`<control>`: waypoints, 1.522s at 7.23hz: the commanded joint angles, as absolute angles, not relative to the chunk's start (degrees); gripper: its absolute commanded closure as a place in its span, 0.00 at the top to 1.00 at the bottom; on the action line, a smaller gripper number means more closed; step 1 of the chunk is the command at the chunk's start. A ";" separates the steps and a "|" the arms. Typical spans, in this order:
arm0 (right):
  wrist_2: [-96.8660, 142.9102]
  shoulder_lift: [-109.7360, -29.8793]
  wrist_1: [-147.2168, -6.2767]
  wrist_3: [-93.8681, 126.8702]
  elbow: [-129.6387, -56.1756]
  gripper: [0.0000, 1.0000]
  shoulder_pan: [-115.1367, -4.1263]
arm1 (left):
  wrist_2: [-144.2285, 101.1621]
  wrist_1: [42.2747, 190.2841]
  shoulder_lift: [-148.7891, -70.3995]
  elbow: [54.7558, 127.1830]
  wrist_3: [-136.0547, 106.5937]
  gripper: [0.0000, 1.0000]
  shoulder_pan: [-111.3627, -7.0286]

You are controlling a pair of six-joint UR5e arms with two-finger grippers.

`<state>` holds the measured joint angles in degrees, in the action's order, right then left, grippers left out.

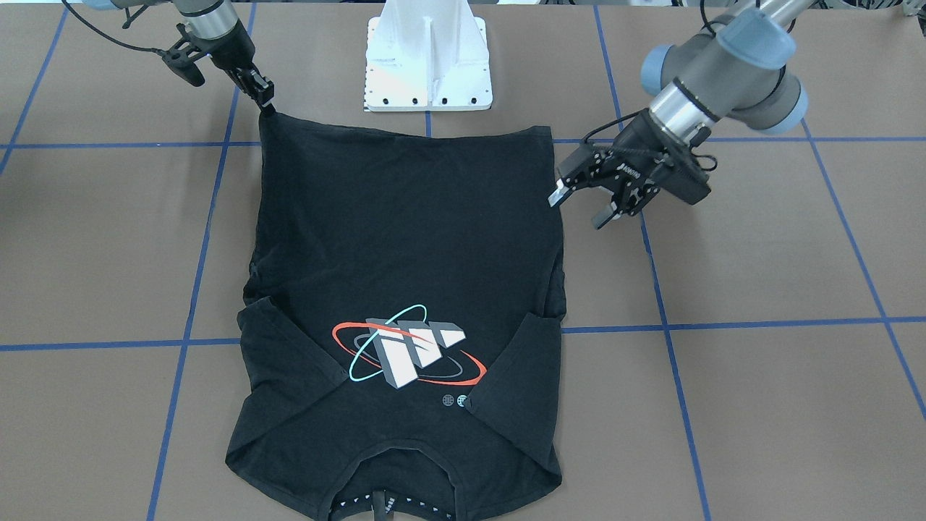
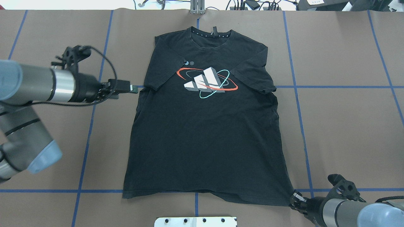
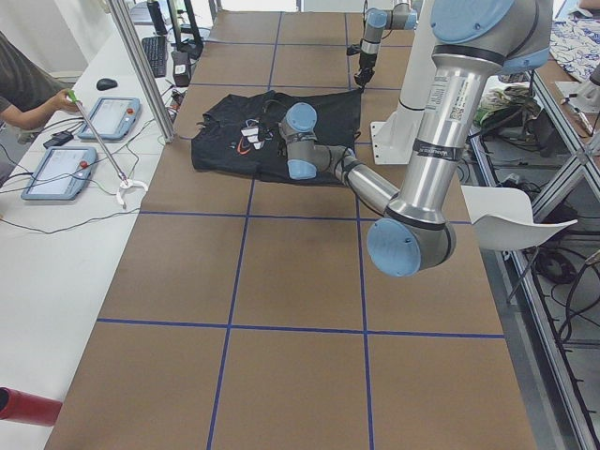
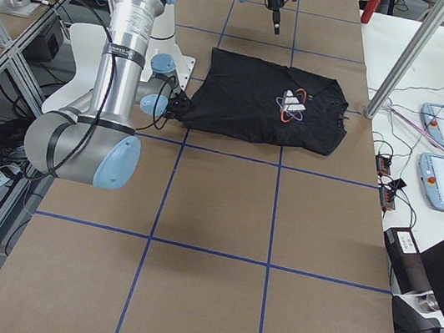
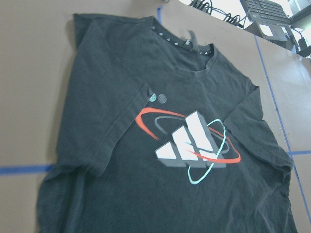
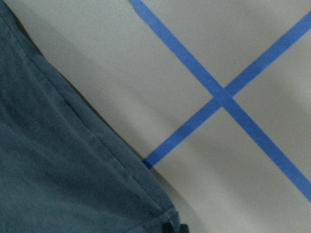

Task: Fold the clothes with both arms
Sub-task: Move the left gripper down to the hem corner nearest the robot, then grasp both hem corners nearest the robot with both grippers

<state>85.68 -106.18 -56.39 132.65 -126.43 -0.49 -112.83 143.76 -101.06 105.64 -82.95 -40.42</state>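
1. T-shirt [image 2: 205,142] lies flat on the desk [image 2: 347,126], print up, with its hem toward the white mounting base [image 1: 428,65] and its collar away from it.
2. Right hand [image 1: 266,101] is clenched on a hem corner [image 1: 269,116] beside the base, probably to tension that edge.
3. Left hand [image 1: 577,210], farther from the base, hangs released beside the shirt's side edge, apparently lining up its grasp.

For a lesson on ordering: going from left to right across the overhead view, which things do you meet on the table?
In order: left gripper → t-shirt → right gripper, at the shirt's hem corner.
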 commanded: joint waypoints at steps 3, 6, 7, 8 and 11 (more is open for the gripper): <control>89.03 -108.90 -56.25 132.45 -128.50 0.00 -0.79 | -86.36 127.46 -93.42 117.21 -107.63 0.99 -15.53; 89.03 -108.81 -56.25 132.36 -128.50 0.00 -1.32 | -85.96 118.49 -92.64 119.10 -109.93 0.92 -8.55; 89.03 -108.81 -56.25 132.36 -128.50 0.00 -1.41 | -85.96 118.48 -92.46 119.09 -112.65 0.88 -6.26; 89.03 -108.63 -56.25 132.36 -128.50 0.00 -1.41 | -85.96 118.48 -92.55 119.18 -113.81 0.83 -4.94; 89.12 -108.54 -56.25 132.36 -128.50 0.00 -1.41 | -85.96 118.48 -92.02 118.13 -115.91 0.74 -2.55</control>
<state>89.05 -108.57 -56.25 132.36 -128.49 -1.40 -85.96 118.49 -92.08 118.58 -114.63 -3.17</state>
